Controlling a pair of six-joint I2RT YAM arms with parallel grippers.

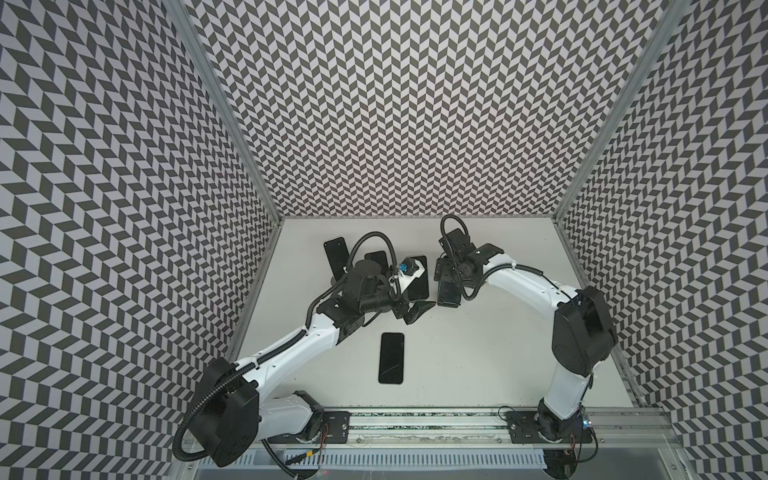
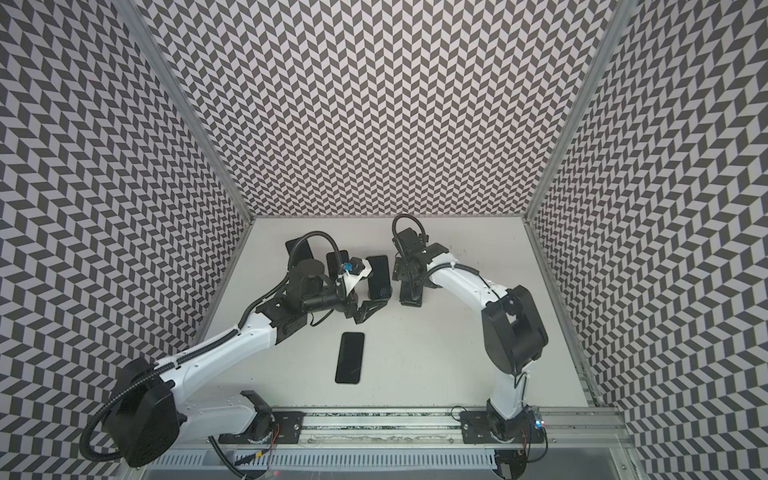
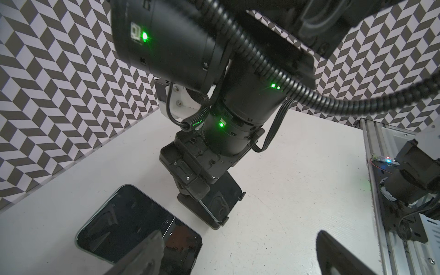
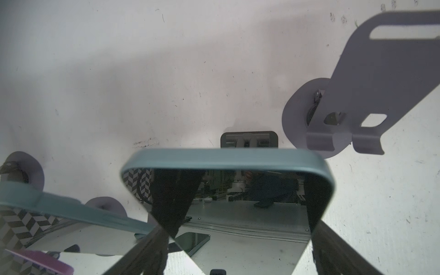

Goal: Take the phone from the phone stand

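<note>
The white table (image 1: 498, 357) is walled on three sides by chevron panels (image 1: 415, 104). The left arm (image 1: 286, 349) reaches in from the front left corner. The right arm (image 1: 536, 286) bends in from the front right corner toward the back edge.

In both top views dark phones on stands sit in the back half, running from near the back left corner toward the middle, partly hidden by the left arm. The phone (image 4: 238, 190) to be removed is the rightmost of these, about midway between the left and right edges. It rests on its black phone stand (image 3: 209, 215). It stands upright in portrait and leans back. Its long axis runs from the front edge toward the back edge and rises that way, so the upper short end points to the back. The glass faces up and toward the front edge, and the rim is teal.

A neighbouring phone (image 3: 138, 226) leans just beside it. A flat phone (image 1: 391, 358) lies screen up between the middle and the front edge, with its long axis front to back. An empty grey stand (image 4: 357, 95) sits near the task's phone.

The right gripper (image 4: 238, 232) is over the phone's upper end, jaws spread wide with one finger along each long side. Whether they press the rim cannot be told. The left gripper (image 1: 417, 312) hovers just in front of the neighbouring phone, jaws at their widest and holding nothing.
</note>
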